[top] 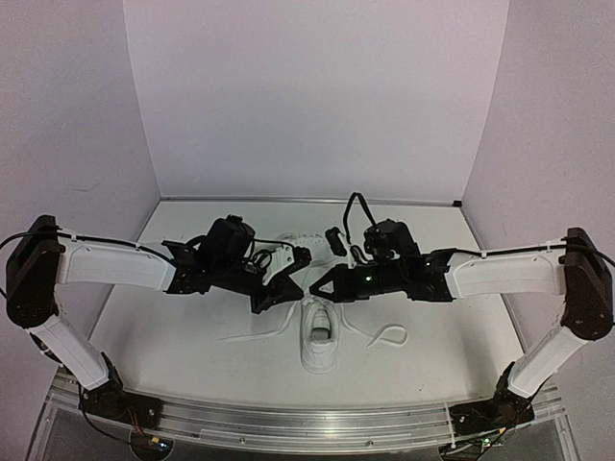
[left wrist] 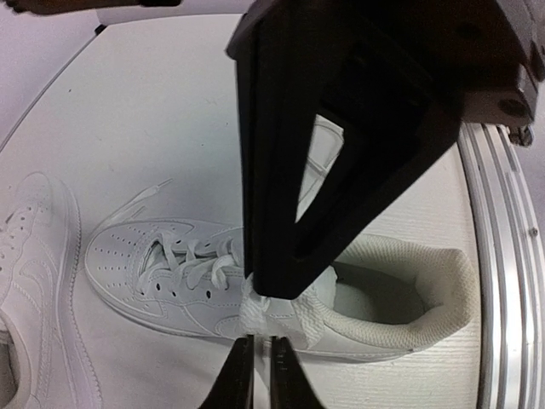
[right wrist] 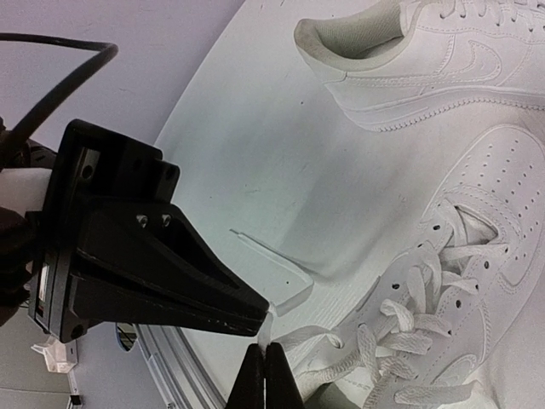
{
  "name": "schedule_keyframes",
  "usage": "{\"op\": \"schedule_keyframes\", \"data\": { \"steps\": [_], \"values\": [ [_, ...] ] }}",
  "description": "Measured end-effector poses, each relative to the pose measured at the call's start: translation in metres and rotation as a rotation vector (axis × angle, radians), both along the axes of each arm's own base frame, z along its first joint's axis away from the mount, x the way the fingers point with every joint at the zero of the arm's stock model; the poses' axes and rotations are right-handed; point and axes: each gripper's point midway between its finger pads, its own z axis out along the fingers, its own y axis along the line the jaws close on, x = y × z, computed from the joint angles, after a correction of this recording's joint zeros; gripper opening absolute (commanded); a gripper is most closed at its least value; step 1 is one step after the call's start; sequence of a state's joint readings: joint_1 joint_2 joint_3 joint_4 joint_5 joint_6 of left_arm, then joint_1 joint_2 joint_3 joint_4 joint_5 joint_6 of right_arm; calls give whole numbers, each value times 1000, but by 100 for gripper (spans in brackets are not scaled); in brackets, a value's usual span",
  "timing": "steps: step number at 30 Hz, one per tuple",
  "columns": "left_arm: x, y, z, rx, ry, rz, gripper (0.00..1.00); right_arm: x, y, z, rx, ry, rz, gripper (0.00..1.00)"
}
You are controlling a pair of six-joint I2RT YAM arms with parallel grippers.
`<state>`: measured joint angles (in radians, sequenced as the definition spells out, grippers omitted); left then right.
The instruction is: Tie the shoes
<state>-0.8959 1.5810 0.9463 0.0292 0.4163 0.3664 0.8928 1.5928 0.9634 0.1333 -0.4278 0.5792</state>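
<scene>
- Near white low-top leather-look sneaker point(top: 319, 346): stands at the centre of the counter point(top: 173, 327), ahead of the gap between the two arm bases, heel opening toward them. It is untied, and its flat white laces point(top: 255, 333) trail out over the counter on either side.
- Far white sneaker point(top: 291, 248): lies just beyond the near one and apart from it, partly hidden under the arms.
- Left claw point(left wrist: 262, 375): the fingers are drawn close, with only a slit between them. The tips sit at a bunch of lace over the near sneaker's collar, and the claw appears clenched on that lace.
- Right claw point(right wrist: 266, 375): the fingers are pressed together and a sliver of lace emerges at the tips, so it is judged to be grasping the lace.
- Placement: the claws meet tip to tip just above the collar, probably so a strand can be crossed or handed over for the first knot.
- Obstruction: each claw fills much of the other's wrist view and masks the pinch. The loose lace ends lie well apart from the claws, and the far sneaker crowds the working spot from behind.
- Surroundings: an aluminium rail point(top: 307, 423) runs along the near counter edge, with plain white backdrop walls point(top: 307, 96) behind.
</scene>
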Motion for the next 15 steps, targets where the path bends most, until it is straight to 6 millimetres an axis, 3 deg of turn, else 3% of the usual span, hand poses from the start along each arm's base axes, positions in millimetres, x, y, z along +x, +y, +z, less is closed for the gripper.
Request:
{"op": "schedule_keyframes", "data": {
  "steps": [7,15],
  "values": [
    [2,0,2,-9,-7,12,36,1,-3,19,30,-39,-7,0],
    [4,0,3,-6,-23,15,37,0,-5,37,55,-80,-4,0]
  ]
}}
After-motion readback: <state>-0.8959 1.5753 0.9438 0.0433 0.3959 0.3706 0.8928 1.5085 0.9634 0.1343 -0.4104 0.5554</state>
